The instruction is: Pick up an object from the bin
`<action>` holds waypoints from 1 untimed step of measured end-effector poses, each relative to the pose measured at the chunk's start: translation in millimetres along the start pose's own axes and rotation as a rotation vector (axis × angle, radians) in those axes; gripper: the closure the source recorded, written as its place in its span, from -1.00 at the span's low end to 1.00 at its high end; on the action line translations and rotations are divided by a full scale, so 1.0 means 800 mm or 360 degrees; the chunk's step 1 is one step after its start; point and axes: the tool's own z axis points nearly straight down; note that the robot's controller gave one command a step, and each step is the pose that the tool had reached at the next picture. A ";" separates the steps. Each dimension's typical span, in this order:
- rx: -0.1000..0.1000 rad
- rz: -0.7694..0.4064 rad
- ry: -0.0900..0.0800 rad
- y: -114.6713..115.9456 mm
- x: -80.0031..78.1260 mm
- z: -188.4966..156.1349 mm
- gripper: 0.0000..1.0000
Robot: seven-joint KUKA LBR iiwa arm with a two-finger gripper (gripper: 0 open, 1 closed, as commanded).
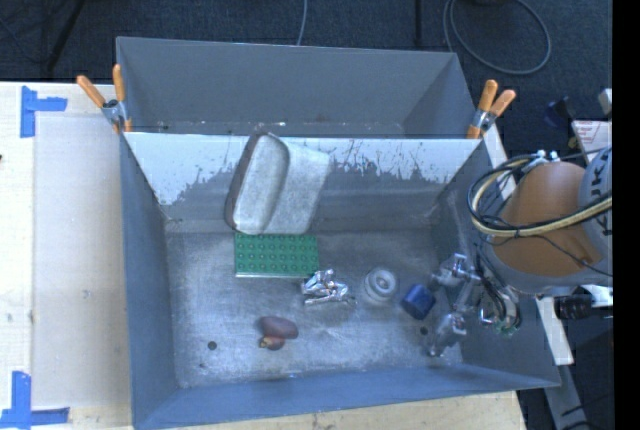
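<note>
My gripper (446, 308) sits low at the bin's right side, near the floor, with its two metal fingers spread apart, so it is open and holds nothing. A small blue block (416, 300) lies just left of the fingers, close to them but not between them. Further left is a round grey cap (380, 285), and beyond it a crumpled piece of silver foil (325, 289).
A green studded plate (276, 255) lies flat at the back of the floor. A grey oblong pad (259, 182) leans on the back wall. A brownish pebble-like lump (277, 329) rests toward the front left. The arm's orange cover and cables hang over the right rim.
</note>
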 end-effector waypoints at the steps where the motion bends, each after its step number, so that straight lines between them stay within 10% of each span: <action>1: 0.0001 -0.0009 0.0012 0.000 0.001 -0.001 1.00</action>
